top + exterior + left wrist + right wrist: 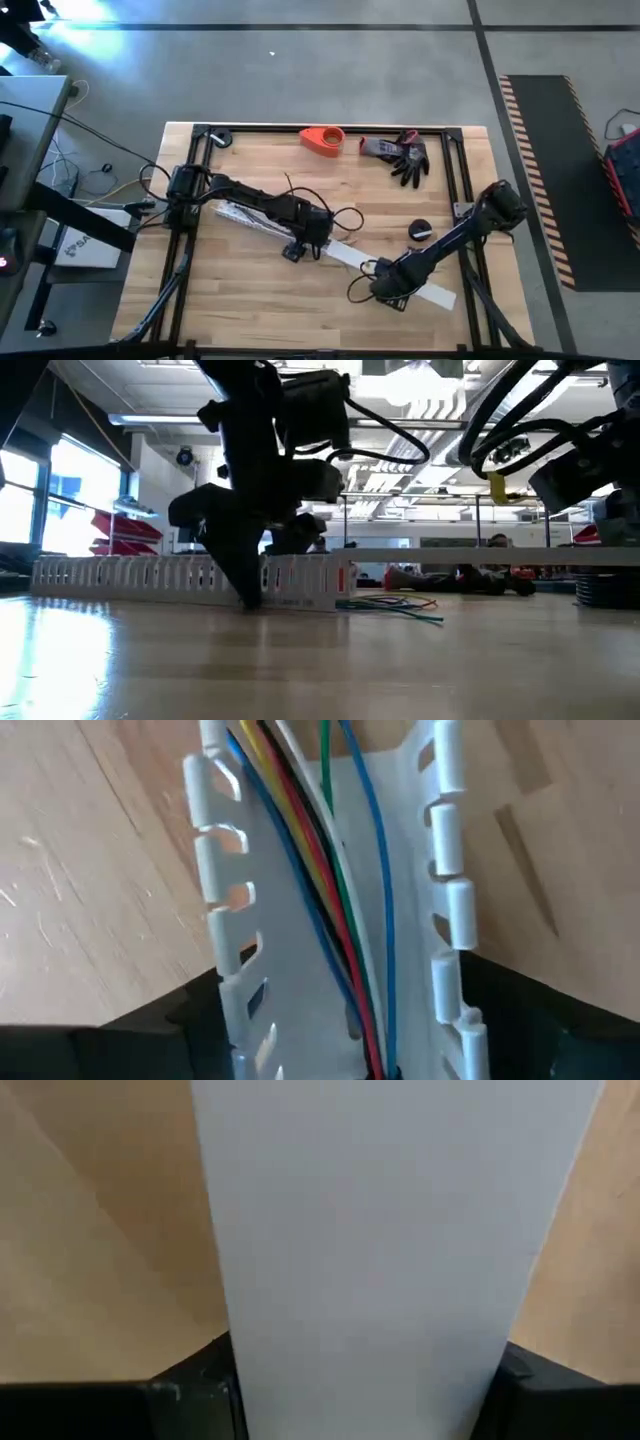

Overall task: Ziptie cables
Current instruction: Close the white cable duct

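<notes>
A white slotted channel (250, 218) lies slantwise on the wooden table, and several thin coloured cables (335, 890) run along inside it. Their ends splay out past the channel's end onto the table (395, 603). My left gripper (312, 238) stands over that end of the channel, fingers down, one on each side wall. A flat white strip (400, 275) continues from the channel toward the table's near right. My right gripper (392, 283) is down on it, one finger at each long edge. My left gripper pinches the channel across its width, with one finger on each toothed side wall (232, 1005), near the end where the cables come out. The fingers (245, 585) point down from above. The channel rests flat on the table, and the cables lie untouched between the walls. My right gripper holds the flat white strip by its two long edges (235, 1370), one finger on each. The fingers come from above and lie across the strip. The strip is held up above the table.
At the far edge lie an orange holder (322, 140) and a dark work glove (405, 155). A black round object (421, 230) sits right of the middle. Black frame rails (460, 170) border the table.
</notes>
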